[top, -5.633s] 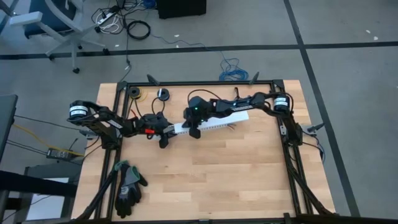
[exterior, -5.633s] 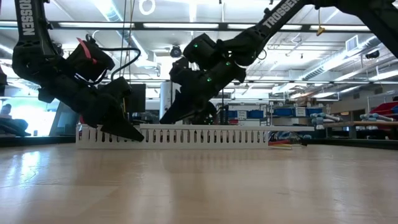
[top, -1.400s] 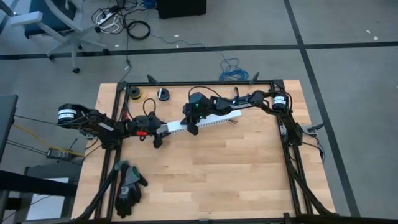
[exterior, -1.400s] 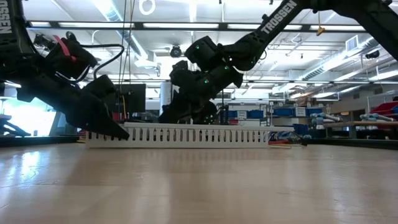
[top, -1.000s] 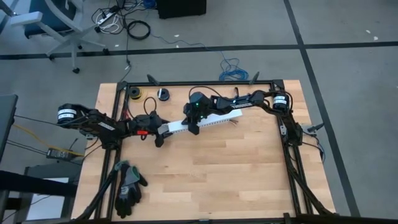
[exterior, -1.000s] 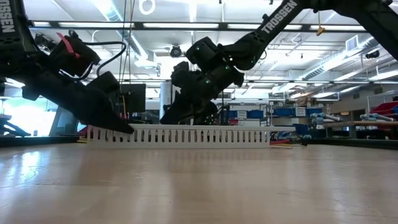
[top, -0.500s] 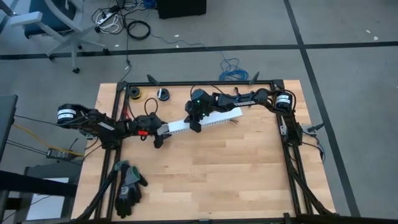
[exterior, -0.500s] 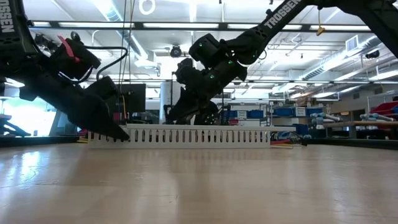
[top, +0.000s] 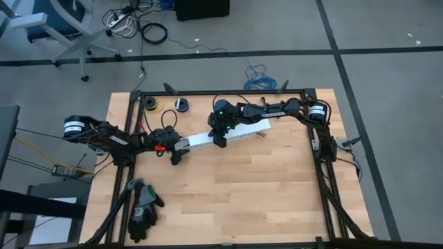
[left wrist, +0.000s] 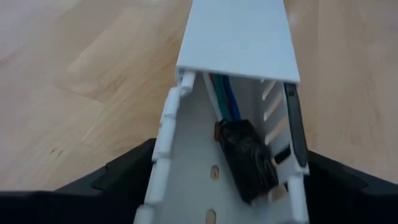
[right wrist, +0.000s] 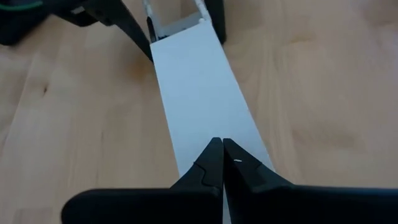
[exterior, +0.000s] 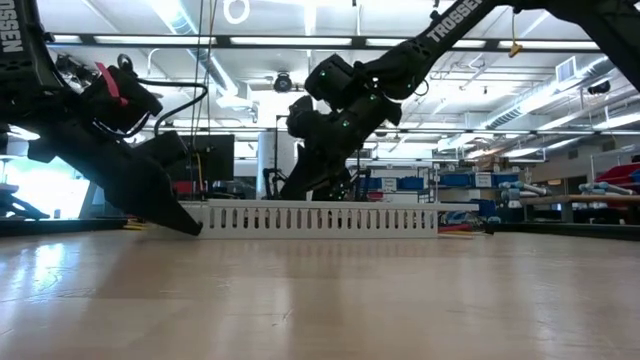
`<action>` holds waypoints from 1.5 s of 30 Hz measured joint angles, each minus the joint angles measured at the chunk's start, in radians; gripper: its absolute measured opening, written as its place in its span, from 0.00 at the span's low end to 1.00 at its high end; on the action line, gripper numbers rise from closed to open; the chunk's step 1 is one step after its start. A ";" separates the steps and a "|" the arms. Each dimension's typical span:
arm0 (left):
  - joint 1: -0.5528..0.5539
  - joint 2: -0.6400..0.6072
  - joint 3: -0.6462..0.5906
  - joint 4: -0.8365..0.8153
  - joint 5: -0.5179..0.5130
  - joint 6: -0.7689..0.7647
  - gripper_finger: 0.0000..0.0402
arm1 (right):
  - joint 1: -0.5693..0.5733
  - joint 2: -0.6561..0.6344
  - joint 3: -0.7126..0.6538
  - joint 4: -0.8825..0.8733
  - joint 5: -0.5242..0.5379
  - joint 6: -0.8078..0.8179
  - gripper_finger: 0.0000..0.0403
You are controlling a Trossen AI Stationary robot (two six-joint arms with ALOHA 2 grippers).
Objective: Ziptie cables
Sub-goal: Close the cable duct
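Observation:
A long white slotted duct (top: pixel 239 131) lies on the table's far half, a flat white cover (right wrist: pixel 199 87) on top of it. The cables (left wrist: pixel 222 96), green and blue among them, run inside the duct. Their coloured ends (top: pixel 261 136) stick out at its right end. A dark lump (left wrist: pixel 245 155) and a thin dark strip (left wrist: pixel 293 124) also lie in the open left end. My left gripper (top: pixel 176 151) is at that left end. My right gripper (top: pixel 219 142) is shut over the cover, left of the duct's middle. My left gripper has the duct's open left end loosely between its two wide-open fingers (left wrist: pixel 124 180), one outside each slotted side wall (left wrist: pixel 163 137). The fingers slant down from the table's left and lie along the duct. The duct rests flat on the table. My right gripper rests its shut fingertips (right wrist: pixel 211 155) on the cover's flat top (right wrist: pixel 205 124), slanting down from the table's right. The cover sits on the duct.
A black glove (top: pixel 143 207) lies near the table's front left. Two small rolls (top: pixel 149 104) (top: pixel 181 105) sit at the far edge. A dark frame (top: pixel 325 173) borders the table. The near half of the wooden top (top: pixel 249 194) is free room.
My left gripper has tipped its fingers further down at the duct's left end. My right gripper has turned steeper over the cover. The duct has shifted a little.

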 joint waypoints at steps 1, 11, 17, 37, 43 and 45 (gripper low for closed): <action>0.000 0.000 0.000 0.000 -0.005 0.001 0.82 | -0.002 -0.009 0.000 -0.007 0.003 -0.001 0.00; 0.000 0.001 0.022 0.002 -0.034 0.056 0.75 | -0.006 -0.161 -0.001 -0.274 0.157 -0.053 0.00; 0.000 0.031 0.065 0.006 -0.026 0.091 0.75 | -0.005 -0.178 -0.001 -0.413 0.230 -0.026 0.00; 0.000 0.103 0.104 0.023 -0.018 0.122 0.66 | 0.010 -0.170 -0.001 -0.425 0.285 -0.016 0.00; 0.000 0.150 0.152 0.027 -0.010 0.156 0.66 | 0.022 -0.168 -0.001 -0.425 0.284 -0.005 0.00; 0.000 0.167 0.165 0.028 0.003 0.156 0.66 | 0.024 -0.152 0.000 -0.413 0.283 -0.003 0.00</action>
